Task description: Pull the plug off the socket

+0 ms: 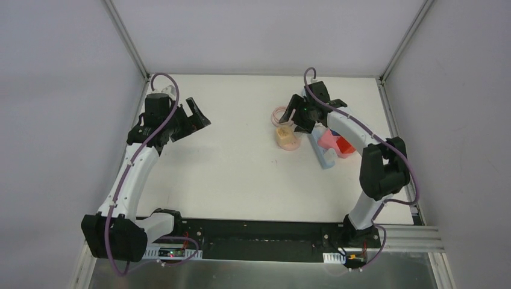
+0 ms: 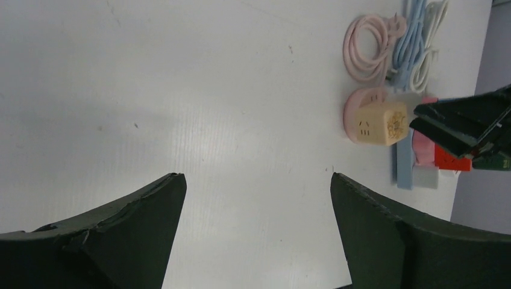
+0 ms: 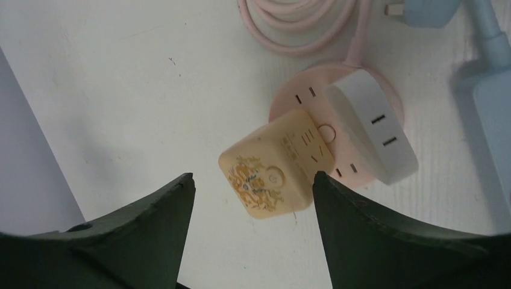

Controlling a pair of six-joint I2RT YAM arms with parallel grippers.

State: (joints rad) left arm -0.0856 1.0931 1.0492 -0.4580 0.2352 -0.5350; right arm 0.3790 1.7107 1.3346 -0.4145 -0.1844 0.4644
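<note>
Under the spread right gripper (image 3: 252, 176), the beige plug (image 3: 271, 180) stands socketed.

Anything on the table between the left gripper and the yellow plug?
No. Only bare white table lies between the left gripper and the plug; the left wrist view shows it.

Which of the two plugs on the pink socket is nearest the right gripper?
The beige plug with the gold pattern: it lines up between the right gripper's open jaws, while the plain white plug sits beyond it.
</note>
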